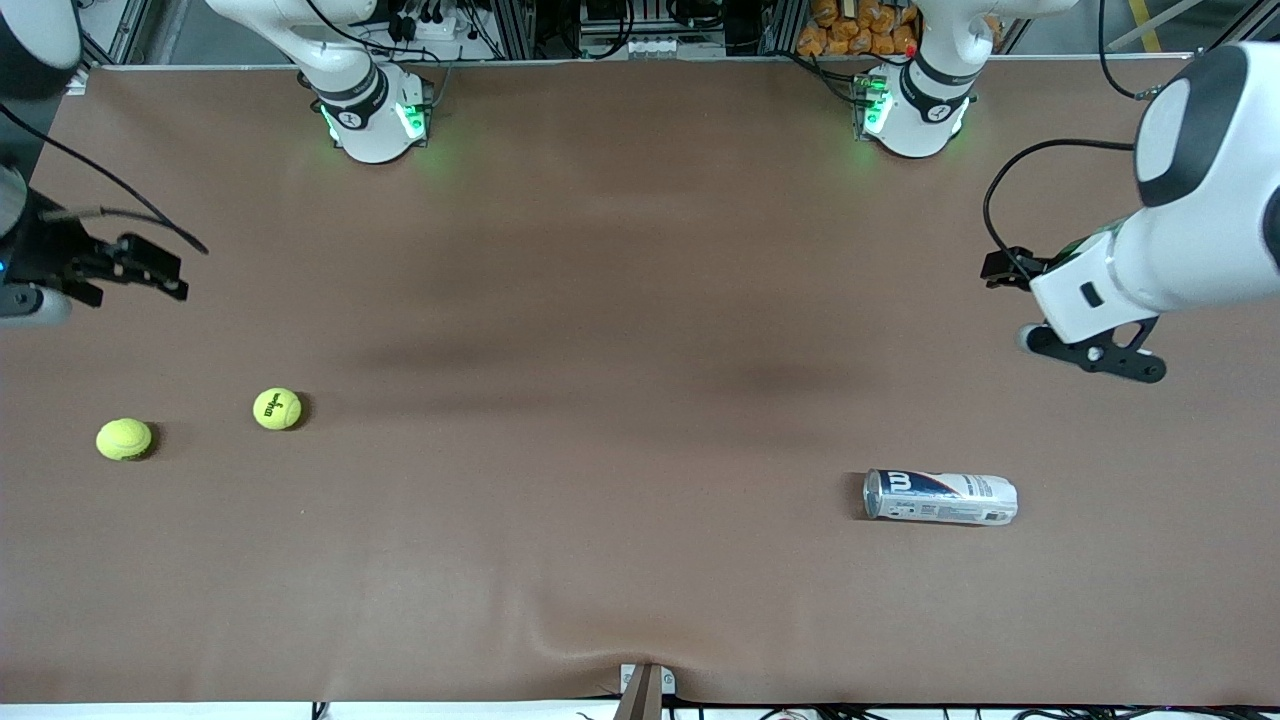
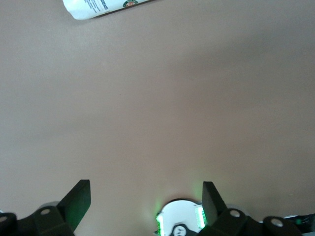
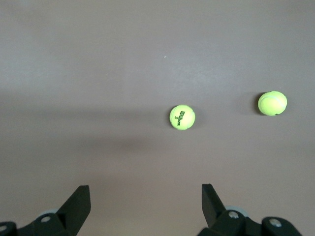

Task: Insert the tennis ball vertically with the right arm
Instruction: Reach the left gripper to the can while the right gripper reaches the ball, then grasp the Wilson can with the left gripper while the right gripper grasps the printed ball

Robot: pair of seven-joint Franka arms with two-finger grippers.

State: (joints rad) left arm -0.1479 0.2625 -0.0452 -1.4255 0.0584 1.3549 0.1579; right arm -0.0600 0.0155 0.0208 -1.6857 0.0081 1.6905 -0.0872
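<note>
Two yellow-green tennis balls lie on the brown table toward the right arm's end: one with a black logo (image 1: 277, 409) (image 3: 182, 117), and a plain one (image 1: 124, 439) (image 3: 272, 103) a little nearer the front camera. A white ball can (image 1: 940, 497) (image 2: 103, 7) lies on its side toward the left arm's end. My right gripper (image 1: 150, 272) (image 3: 146, 196) hangs open and empty above the table's end, apart from both balls. Over the other end of the table, my left gripper (image 1: 1095, 355) (image 2: 146, 194) waits open and empty, well away from the can.
The two arm bases (image 1: 375, 120) (image 1: 910, 115) stand along the table edge farthest from the front camera. The left arm's base (image 2: 179, 221) also shows in the left wrist view. A small bracket (image 1: 645, 685) sits at the edge nearest the camera. Bare brown mat (image 1: 600, 400) lies between balls and can.
</note>
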